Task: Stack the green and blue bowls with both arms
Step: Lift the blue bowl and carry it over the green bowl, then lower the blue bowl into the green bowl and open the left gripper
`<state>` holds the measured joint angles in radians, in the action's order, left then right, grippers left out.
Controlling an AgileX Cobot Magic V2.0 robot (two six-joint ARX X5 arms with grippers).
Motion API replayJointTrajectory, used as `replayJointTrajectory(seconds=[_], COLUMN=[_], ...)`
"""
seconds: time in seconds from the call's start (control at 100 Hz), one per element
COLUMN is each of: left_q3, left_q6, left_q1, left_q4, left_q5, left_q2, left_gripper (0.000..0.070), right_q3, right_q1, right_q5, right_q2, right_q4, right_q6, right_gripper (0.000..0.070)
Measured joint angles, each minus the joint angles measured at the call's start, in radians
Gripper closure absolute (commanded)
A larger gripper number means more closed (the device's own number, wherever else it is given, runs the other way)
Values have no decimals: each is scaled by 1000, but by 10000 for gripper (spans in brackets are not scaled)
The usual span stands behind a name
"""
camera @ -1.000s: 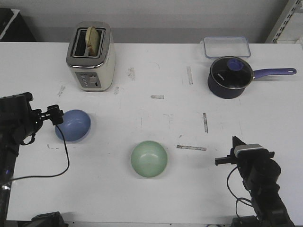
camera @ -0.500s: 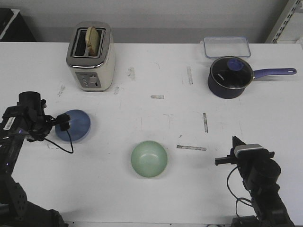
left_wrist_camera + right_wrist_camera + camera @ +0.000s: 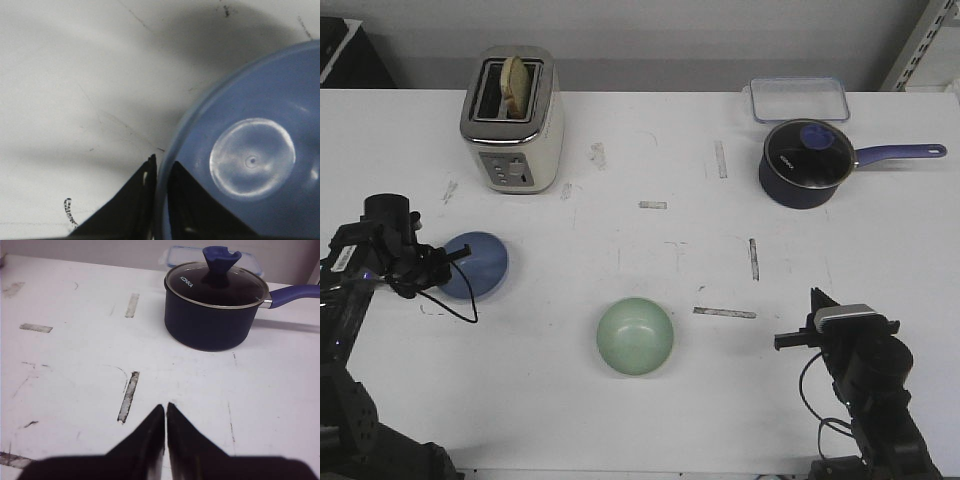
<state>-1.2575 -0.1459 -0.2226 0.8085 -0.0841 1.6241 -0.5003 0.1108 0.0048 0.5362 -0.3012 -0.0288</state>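
Note:
The periwinkle blue bowl (image 3: 475, 264) is at the table's left, and I cannot tell whether it touches the table. My left gripper (image 3: 445, 258) is shut on its near-left rim. In the left wrist view the two fingers (image 3: 132, 202) stand one on each side of the rim of the blue bowl (image 3: 250, 160), with my left gripper (image 3: 161, 167) closed tight on it. The mint green bowl (image 3: 635, 336) sits upright and alone at front centre. My right gripper (image 3: 817, 300) is shut and empty at the front right, and it shows the same in the right wrist view (image 3: 165, 407).
A cream toaster (image 3: 512, 120) with bread stands at the back left. A dark navy saucepan (image 3: 805, 165) with a purple handle and a clear container (image 3: 799, 99) are at the back right. The saucepan (image 3: 210, 315) is far ahead of my right gripper.
My left arm swung down and round to the blue bowl, which has hardly moved. The right arm and green bowl have not moved.

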Motion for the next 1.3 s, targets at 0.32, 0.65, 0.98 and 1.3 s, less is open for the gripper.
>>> replayJointTrajectory(seconds=[0.32,0.65,0.98,1.3], left_q3=[0,0,0,0], left_q6=[0,-21,-75,-78], left_q1=[34,260,679,877], left_q4=[-8,-35,-45,-47], left_q5=[-68,-179,-182,-98], left_q2=[-112,-364,-392,-276], left_gripper=[700,699,699,699], right_q3=[0,0,0,0], right_q1=[0,0,0,0], right_q5=[-4,-4,-4,-4], right_q2=[0,0,0,0], right_q4=[0,0,0,0], right_q6=[0,0,0,0], right_gripper=[700,700,700,700])
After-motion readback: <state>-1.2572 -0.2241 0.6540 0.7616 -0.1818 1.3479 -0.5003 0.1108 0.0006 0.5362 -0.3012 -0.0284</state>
